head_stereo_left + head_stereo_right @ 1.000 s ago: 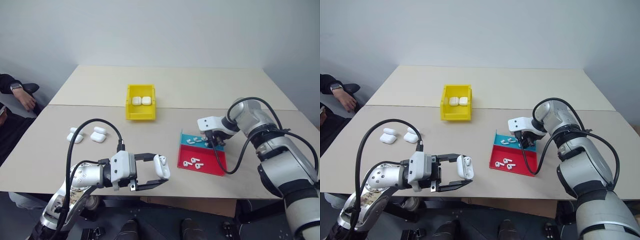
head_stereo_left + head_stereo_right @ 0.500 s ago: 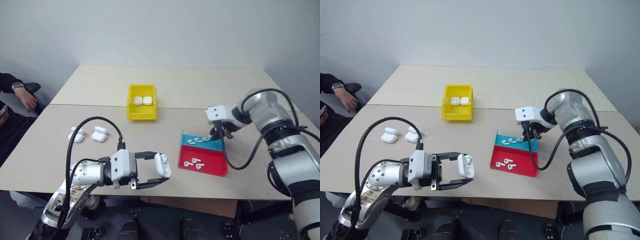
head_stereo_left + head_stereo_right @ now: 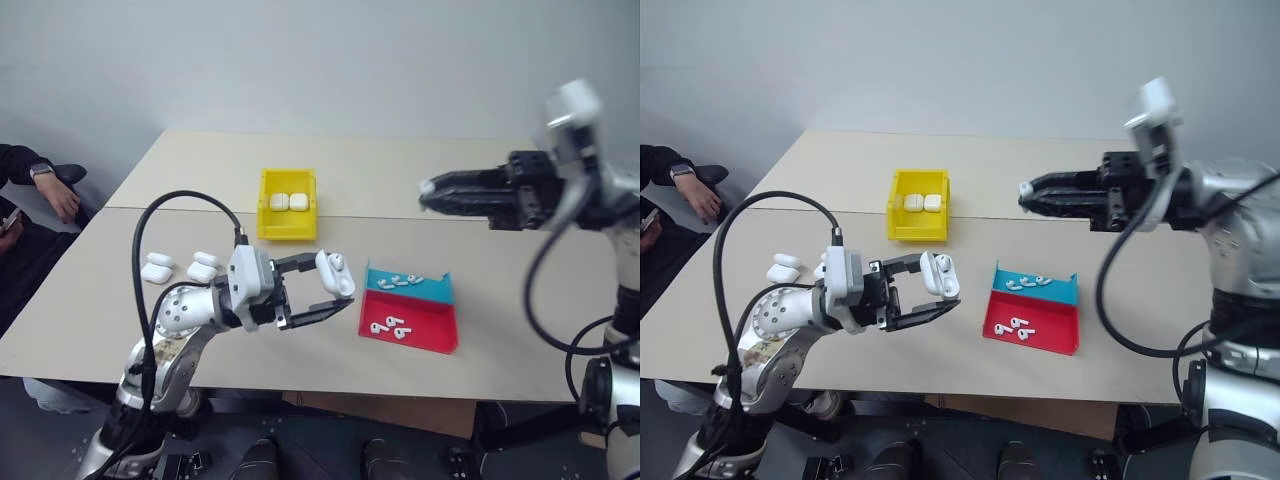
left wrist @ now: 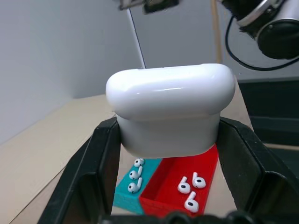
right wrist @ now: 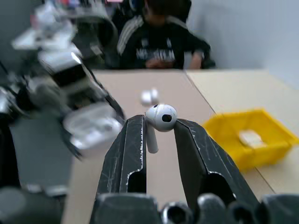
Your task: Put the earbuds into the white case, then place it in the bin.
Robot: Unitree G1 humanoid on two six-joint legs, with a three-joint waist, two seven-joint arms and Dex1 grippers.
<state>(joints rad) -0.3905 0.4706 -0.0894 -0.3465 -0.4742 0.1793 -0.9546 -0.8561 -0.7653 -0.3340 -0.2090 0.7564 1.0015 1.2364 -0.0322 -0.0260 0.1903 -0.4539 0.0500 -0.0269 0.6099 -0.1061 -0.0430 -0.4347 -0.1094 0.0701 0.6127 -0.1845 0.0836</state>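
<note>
Pale grey wall backs a beige desk (image 3: 200, 170), and at its far left edge a person in a dark sleeve (image 3: 40, 185) sits with a hand resting near the corner. Toward the middle of the desk stands the bin (image 3: 287, 205), yellow, with two white cases lying side by side inside it. Two more spare cases (image 3: 180, 268) lie on the desk on the left side, well apart from the bin. On the right side a flat blue tray (image 3: 410, 283) and a flat red tray (image 3: 410, 325) sit touching each other; each carries three of the earbuds (image 3: 385, 326).

Above the desk's near edge, the left pincer (image 3: 318, 295) hangs in the air, clamped on the white case (image 3: 335, 274), which stands upright between the two black fingers with its lid flipped open. In the left wrist view the case (image 4: 170, 112) sits wedged between the fingers, with the trays below it.

Higher up on the right, the right pincer (image 3: 1027, 193) points level toward the left, narrowed onto a single earbud (image 5: 159, 122); its round head pokes out past the fingertips and its stem runs down between them
</note>
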